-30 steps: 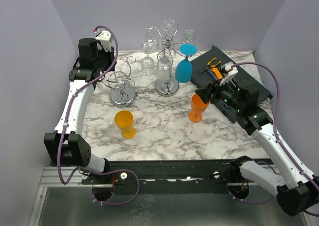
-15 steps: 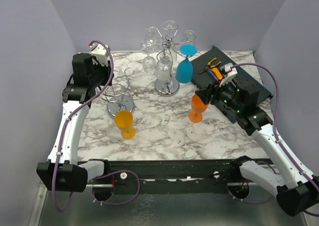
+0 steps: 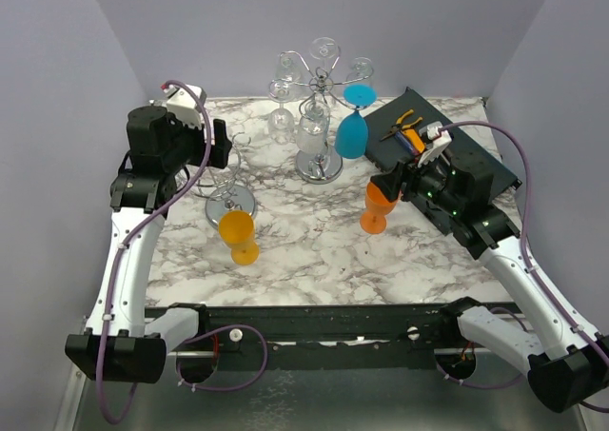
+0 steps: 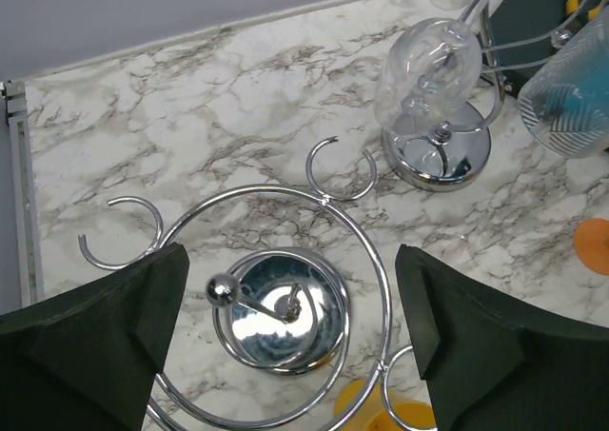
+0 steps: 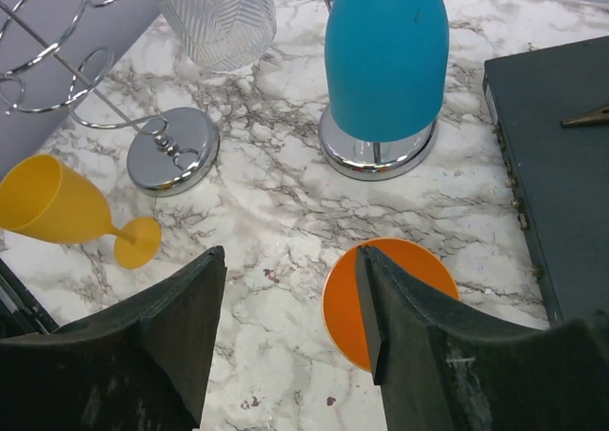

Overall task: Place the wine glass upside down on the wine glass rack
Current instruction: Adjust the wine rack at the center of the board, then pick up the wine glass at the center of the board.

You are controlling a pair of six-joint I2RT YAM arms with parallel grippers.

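An orange wine glass (image 3: 378, 205) stands upright on the marble table, right of centre. My right gripper (image 3: 388, 182) hovers over it, open. In the right wrist view the orange glass (image 5: 347, 307) shows as a disc partly under the right finger (image 5: 428, 355), and marble and part of the orange glass show between the jaws of the right gripper (image 5: 290, 252). A yellow wine glass (image 3: 238, 236) stands upright in front of an empty chrome rack (image 3: 230, 203). My left gripper (image 4: 290, 255) hangs wide open above that rack's base (image 4: 281, 322), holding nothing. The back rack (image 3: 319, 165) carries a blue glass (image 3: 351, 134) upside down and several clear ones.
A black case (image 3: 457, 155) with tools lies at the back right. The empty rack's wire rings (image 4: 338, 169) spread under the left fingers. Purple walls close in the table on three sides. The yellow glass (image 5: 57, 207) and the blue glass (image 5: 385, 55) show in the right wrist view.
The left arm has swung nearer from the back left, the empty rack has shifted nearer with it, and the left jaws have opened. The right arm has hardly moved.
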